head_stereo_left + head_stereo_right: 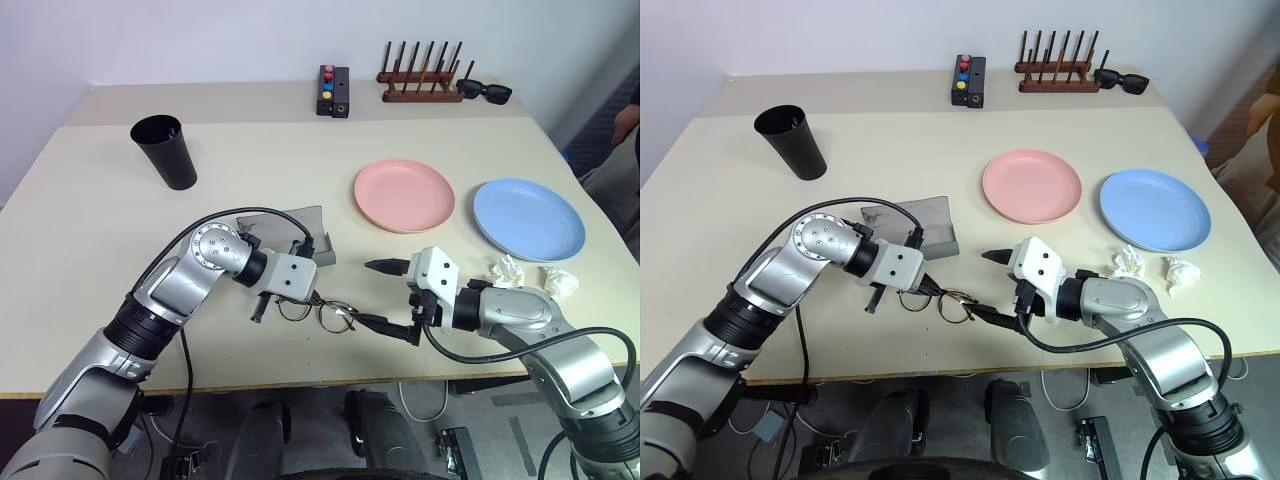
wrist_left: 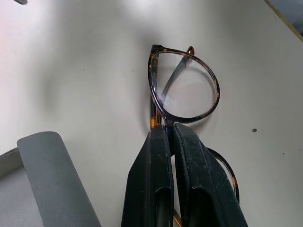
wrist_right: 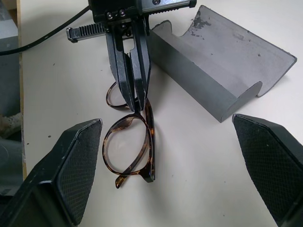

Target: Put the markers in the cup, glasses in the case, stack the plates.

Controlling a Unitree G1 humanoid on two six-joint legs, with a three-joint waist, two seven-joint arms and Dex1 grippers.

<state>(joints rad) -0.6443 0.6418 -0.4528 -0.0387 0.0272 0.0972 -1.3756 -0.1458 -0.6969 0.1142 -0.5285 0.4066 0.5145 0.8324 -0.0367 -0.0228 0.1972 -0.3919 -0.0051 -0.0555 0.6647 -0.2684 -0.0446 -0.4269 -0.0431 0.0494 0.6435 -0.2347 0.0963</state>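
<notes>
A beige table [image 1: 100,230] stands against a pale wall. Near its front edge the left gripper [image 3: 133,101] has its fingers pressed together on the bridge of the glasses [image 3: 130,142], which lie folded on the table. The open grey case [image 3: 222,61] sits just behind them. The right gripper [image 1: 385,297] hovers just beside the glasses, fingers spread wide and holding nothing. The black cup [image 1: 165,150] stands toward the far left corner. The pink plate [image 1: 403,194] and blue plate [image 1: 528,218] lie side by side, apart, toward the right edge.
</notes>
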